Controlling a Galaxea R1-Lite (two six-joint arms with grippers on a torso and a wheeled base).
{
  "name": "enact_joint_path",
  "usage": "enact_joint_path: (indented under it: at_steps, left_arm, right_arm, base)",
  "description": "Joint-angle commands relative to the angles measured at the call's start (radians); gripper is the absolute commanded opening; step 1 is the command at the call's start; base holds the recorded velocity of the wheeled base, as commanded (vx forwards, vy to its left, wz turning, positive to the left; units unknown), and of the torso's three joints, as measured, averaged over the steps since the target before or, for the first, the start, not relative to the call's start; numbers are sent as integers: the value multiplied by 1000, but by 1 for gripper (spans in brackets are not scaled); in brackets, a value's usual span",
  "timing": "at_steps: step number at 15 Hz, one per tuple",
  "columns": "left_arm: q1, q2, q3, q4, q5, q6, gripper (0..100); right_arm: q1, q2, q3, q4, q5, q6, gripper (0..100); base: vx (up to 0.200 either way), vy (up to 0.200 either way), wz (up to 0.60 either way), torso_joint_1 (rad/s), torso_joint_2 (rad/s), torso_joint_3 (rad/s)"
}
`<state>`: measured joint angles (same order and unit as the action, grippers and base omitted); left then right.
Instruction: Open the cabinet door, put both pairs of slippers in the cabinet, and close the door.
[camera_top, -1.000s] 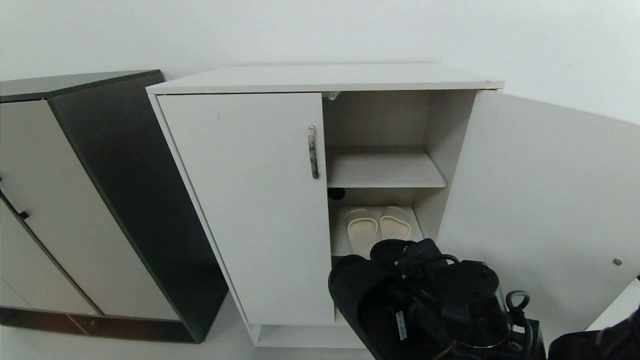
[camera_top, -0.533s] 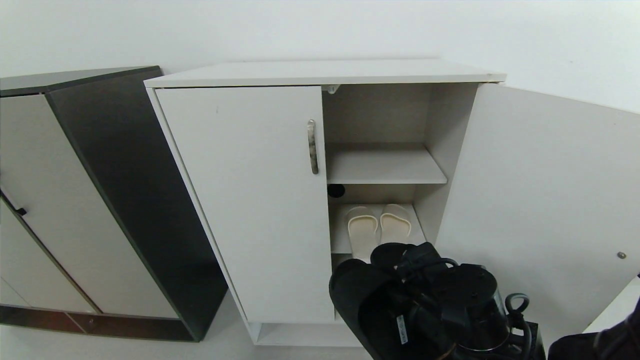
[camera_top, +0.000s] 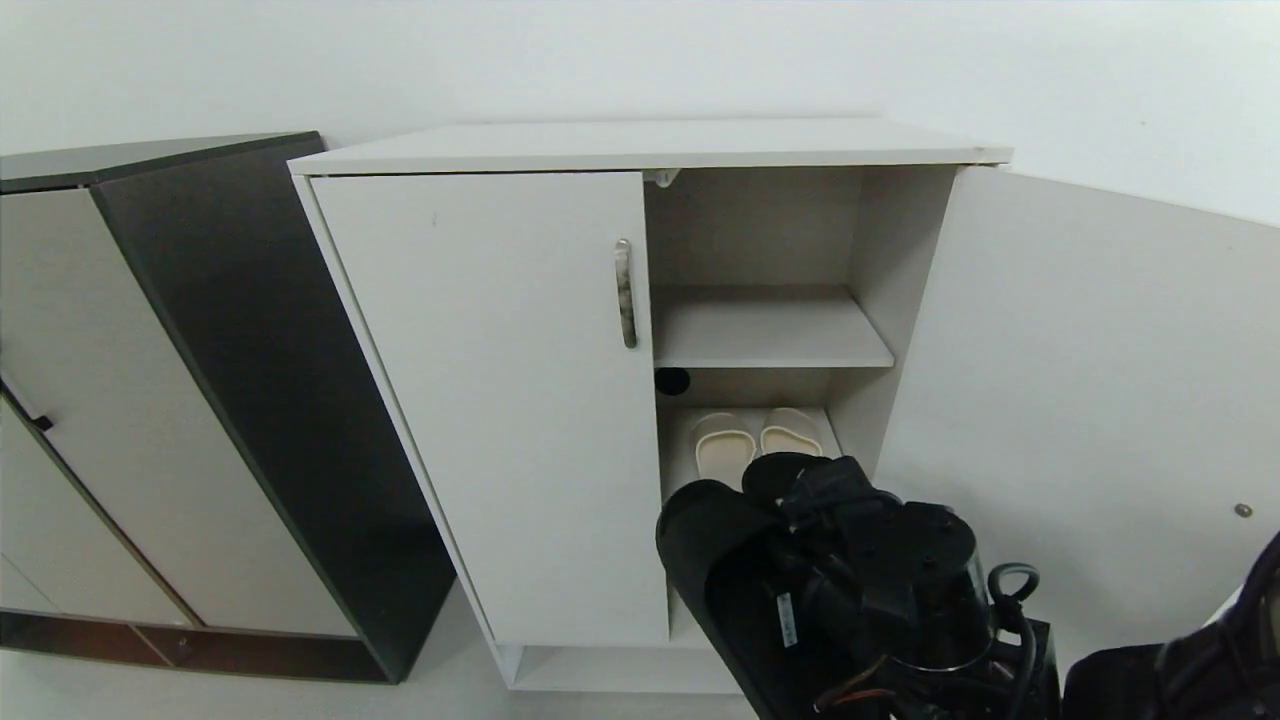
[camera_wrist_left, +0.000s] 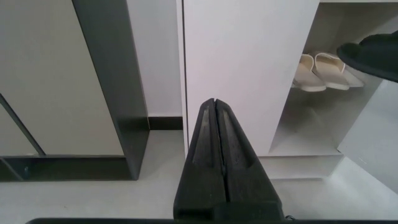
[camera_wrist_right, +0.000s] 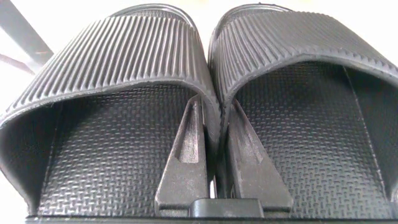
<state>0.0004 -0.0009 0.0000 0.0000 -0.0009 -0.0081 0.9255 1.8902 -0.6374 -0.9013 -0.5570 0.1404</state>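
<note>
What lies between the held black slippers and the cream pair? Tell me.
Nothing: in the left wrist view the black slippers hang in open air in front of the cream pair.

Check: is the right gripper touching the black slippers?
Touching. In the right wrist view the right gripper pinches the adjoining inner edges of the black slippers, with no gap.

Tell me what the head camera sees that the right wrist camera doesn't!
Head view adds: the white cabinet, its open door, the cream slippers on the lower shelf, and a dark cabinet beside it. Right wrist view adds: ribbed straps and bumpy insoles up close, and the right gripper, jaws shut on the two black slippers' inner edges. Both share the black slippers.
</note>
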Motion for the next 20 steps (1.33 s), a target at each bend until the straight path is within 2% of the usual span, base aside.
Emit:
enact_joint_path:
  at_steps: [1,3,4,5,8,11,15,20]
  left_arm:
    - [1,1,0,0,-1,0,0]
    - [1,1,0,0,-1,-1,0]
    - [1,1,0,0,-1,-1,0]
    - [1,1,0,0,-1,-1,0]
    - [0,1,0,0,-1,-1,0]
    - [0,1,0,0,-1,-1,0]
    - [1,1,0,0,1,-1,0]
    - [0,1,0,0,-1,0,0]
  right_arm:
    - [-4,10,-103,114,-34,39,0]
    - [-5,17,-340,496,-124,226,0]
    - [-5,30,-435,628,-142,283,0]
    - [-5,44,-535,733,-162,323,0]
    - [-16,61,-735,877,-196,324,0]
    - [-19,63,-828,917,-256,292,0]
    - [-33,73,-826,903,-267,277,0]
    - [-76,122,-820,798,-267,234,0]
  base:
    - [0,0,0,0,0,0]
    - [0,0,0,0,0,0]
    - [0,0,0,0,0,0]
    - [0,0,0,0,0,0]
    - [0,0,0,0,0,0]
    - [0,0,0,0,0,0]
    - [0,0,0,0,0,0]
    - [0,0,0,0,0,0]
